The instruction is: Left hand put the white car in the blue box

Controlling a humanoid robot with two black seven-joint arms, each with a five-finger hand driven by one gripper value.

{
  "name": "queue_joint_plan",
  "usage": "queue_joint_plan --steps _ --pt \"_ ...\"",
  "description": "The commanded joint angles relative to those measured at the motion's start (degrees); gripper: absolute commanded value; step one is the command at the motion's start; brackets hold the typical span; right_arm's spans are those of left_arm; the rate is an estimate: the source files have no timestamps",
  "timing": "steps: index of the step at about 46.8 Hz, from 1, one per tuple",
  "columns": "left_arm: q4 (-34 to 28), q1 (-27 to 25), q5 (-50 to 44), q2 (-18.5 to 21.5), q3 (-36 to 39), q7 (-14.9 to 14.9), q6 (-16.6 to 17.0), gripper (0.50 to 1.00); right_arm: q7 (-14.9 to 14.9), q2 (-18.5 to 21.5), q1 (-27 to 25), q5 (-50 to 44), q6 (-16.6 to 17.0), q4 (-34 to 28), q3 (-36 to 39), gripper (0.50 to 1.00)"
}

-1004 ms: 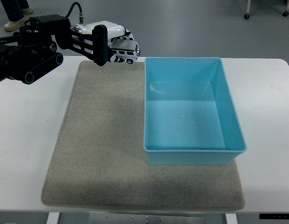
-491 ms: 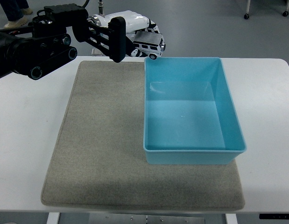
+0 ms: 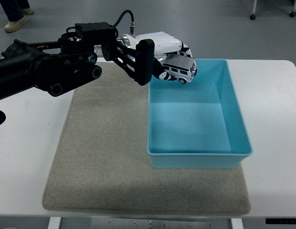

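No legible text, labels, brand marks, numbers or signs anywhere in frame. Small white toy car [image 3: 179,69]: no readable print at this size. Light blue plastic box [image 3: 238,114], grey felt mat [image 3: 100,157], white worktop [image 3: 24,143], black robot arm [image 3: 47,69]: no readable markings on any.

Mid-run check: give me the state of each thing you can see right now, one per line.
left hand: shut on the white car, held above the far left corner of the blue box.
white car: gripped, in the air, tilted, not yet in the box.
blue box: open-topped, nothing inside, sitting on the mat's right side.
grey mat: flat on the white table.
right hand: not in view.
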Motion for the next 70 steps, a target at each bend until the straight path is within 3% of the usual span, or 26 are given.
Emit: queue_joint_plan --steps 1,12,25,46,54,70 --pt "-0.43 0.59 0.28 -1.03 0.18 -0.01 -0.09 0.5 0.0 0.0 0.0 0.0 0.0 0.01 0.0 0.936" --pt "-0.51 1.64 0.72 -2.61 0.88 -0.01 -1.67 0.5 0.0 0.0 0.0 0.0 0.0 0.01 0.0 0.936" --pt "-0.25 1.64 0.81 -3.14 0.88 -0.01 -8.26 0.5 0.0 0.0 0.0 0.0 0.0 0.01 0.0 0.936" --pt "0.19 3.23 0.81 -3.84 1.58 0.08 -8.44 0.5 0.0 0.0 0.0 0.0 0.0 0.01 0.0 0.936" --pt "0.19 3.4 0.72 -3.84 1.5 0.08 -8.26 0.621 0.0 0.0 0.0 0.0 0.0 0.01 0.0 0.936" --pt "0.37 4.28 0.55 -3.84 1.5 0.08 -8.26 0.683 0.0 0.0 0.0 0.0 0.0 0.01 0.0 0.936"
